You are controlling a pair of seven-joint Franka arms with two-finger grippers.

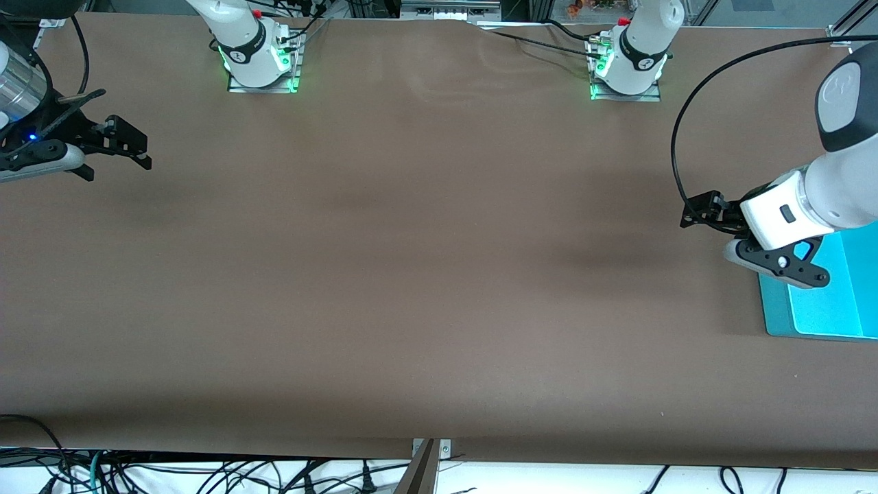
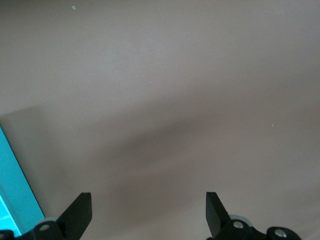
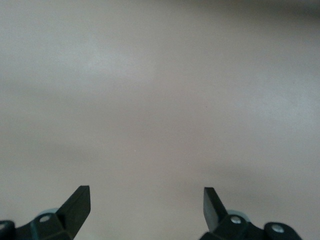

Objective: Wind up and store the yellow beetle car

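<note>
In the front view the brown tabletop [image 1: 425,274] carries no yellow car anywhere in sight; the only thing on it is a teal box [image 1: 823,309] at the left arm's end, cut by the frame edge and partly covered by the arm, so whether the car lies inside it cannot be told. The left pincer [image 1: 696,214] hangs over the tabletop just beside that box, the right pincer [image 1: 130,147] over the right arm's end, well apart from it, and the left arm is moving while the right waits. This fits a car already stored in the box, and equally a car not in reach of the cameras, so no move can be bid with confidence; if a car is to be handled, it would pay to grip the body with one pincer and turn the winder with the other, then lower it squarely into the box. The left wrist view shows what the front view leaves unclear: its fingers [image 2: 80,212] stand wide apart with nothing between them, bare tabletop below, and a strip of teal at the edge. The right wrist view likewise shows fingers [image 3: 77,205] spread wide on nothing, over plain tabletop, with no box in it.
</note>
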